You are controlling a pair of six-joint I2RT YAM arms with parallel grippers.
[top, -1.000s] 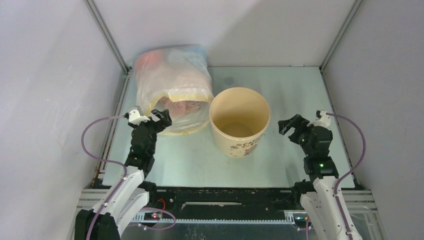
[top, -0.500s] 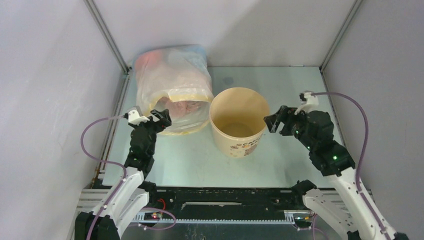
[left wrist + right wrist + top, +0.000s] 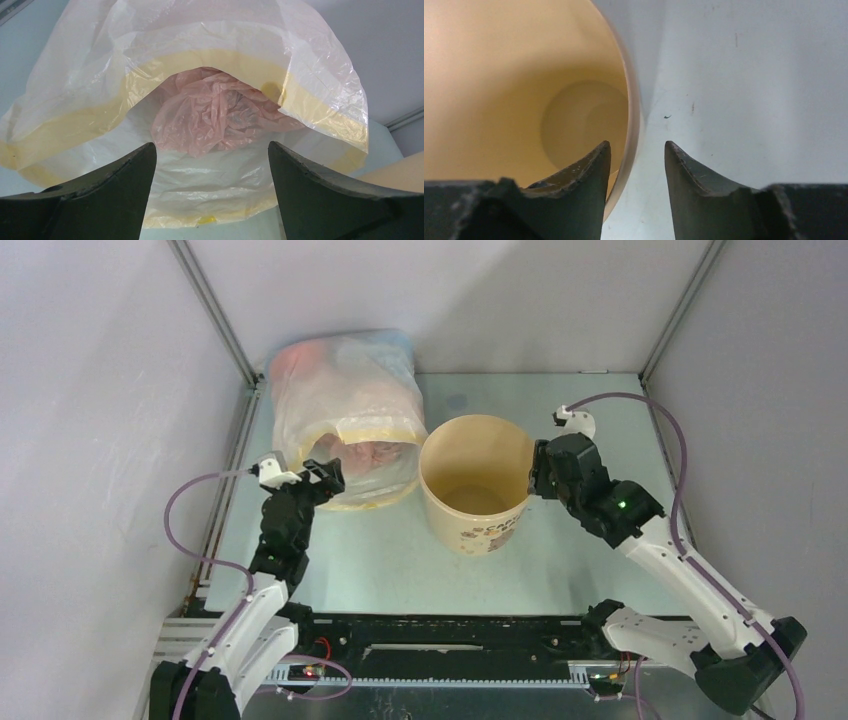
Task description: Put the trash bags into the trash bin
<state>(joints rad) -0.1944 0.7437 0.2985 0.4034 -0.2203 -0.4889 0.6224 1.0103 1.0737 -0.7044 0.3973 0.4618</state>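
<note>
The thin, crinkly, translucent pale-pink plastic trash bag (image 3: pixel 220 115) lies crumpled inside the big clear whitish sack with a yellow hem (image 3: pixel 320 75). The sack rests on its side at the far left of the pale table (image 3: pixel 400 560), with its mouth toward the arms. The trash bag is not yet in the round tan paper bucket (image 3: pixel 478 530), which stands upright just beside the sack, with nothing inside.

The left gripper (image 3: pixel 211 146) hovers at the sack's mouth, fingers spread wide and holding nothing. The spread frames the pink bag, apparently to prepare a reach inside.

The right gripper (image 3: pixel 637 144) straddles the bucket's right rim, one finger inside and one outside. The fingers are partly apart, and a gap shows on the outer side, so no firm pinch is evident. The likely purpose is to grip the bucket and shift it before the transfer.
</note>
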